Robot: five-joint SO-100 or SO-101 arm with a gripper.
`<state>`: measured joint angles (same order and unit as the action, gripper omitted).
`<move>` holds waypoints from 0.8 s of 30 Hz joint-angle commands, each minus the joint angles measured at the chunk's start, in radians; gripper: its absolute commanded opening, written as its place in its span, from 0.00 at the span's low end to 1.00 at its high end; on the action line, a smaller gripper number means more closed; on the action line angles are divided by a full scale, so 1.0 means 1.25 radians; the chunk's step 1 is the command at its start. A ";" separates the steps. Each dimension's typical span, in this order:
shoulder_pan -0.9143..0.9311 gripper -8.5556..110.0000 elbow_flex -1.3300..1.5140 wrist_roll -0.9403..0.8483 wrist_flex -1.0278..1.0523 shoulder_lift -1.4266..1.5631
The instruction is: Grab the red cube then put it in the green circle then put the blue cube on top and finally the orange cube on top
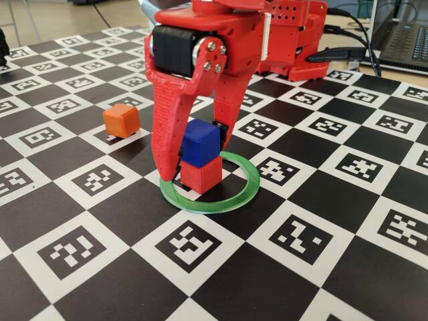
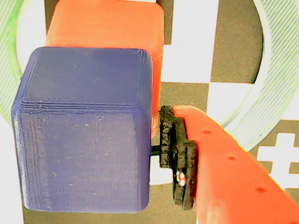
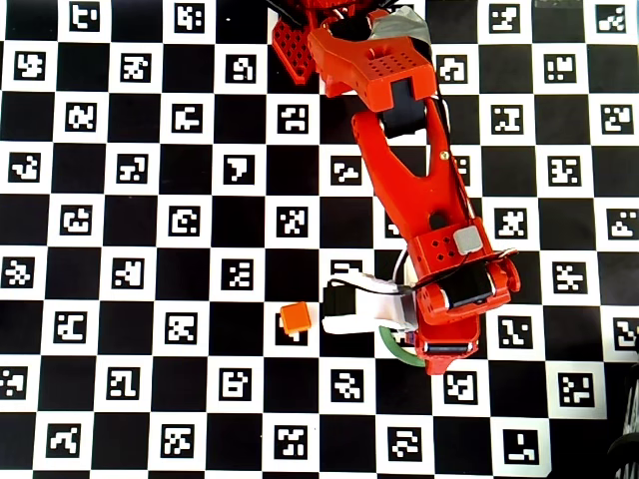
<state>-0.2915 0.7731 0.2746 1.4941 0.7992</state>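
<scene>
The small matte red plastic cube (image 1: 199, 177) sits inside the flat green ridged plastic ring (image 1: 244, 194), toward the ring's left part in the fixed view. The small deep-blue plastic cube (image 1: 200, 142) is stacked on top of the red one, a bit skewed vs. the cube below. In the wrist view the blue cube (image 2: 84, 130) covers most of the red cube (image 2: 110, 25), w/ only the red top edge & a side strip showing past it; the ring (image 2: 261, 98) arcs around both.

The red two-finger gripper (image 1: 194, 157) is down at the stack, straddling the blue cube. One long red finger (image 1: 167, 134) reaches past the blue cube's left side, tip near the ring's inner edge by the red cube. In the wrist view the other finger's black pad (image 2: 175, 149) is just beside the blue cube's right face w/ a thin gap visible, so jaws look parted, not clamping.

The small bright orange plastic cube (image 1: 122, 120) rests on the checkerboard marker mat (image 1: 301, 241), well apart from the ring, to its left in the fixed view. Overhead, the orange cube (image 3: 295, 318) is left of the ring (image 3: 394, 344); the arm hides the stack.
</scene>
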 commanded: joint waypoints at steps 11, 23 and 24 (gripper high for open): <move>0.006 0.41 -0.004 0.010 0.059 0.148; 0.005 0.43 0.005 -0.017 0.151 0.292; 0.006 0.43 0.012 -0.027 0.158 0.310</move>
<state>-0.2915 0.7931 0.2608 1.6628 1.0155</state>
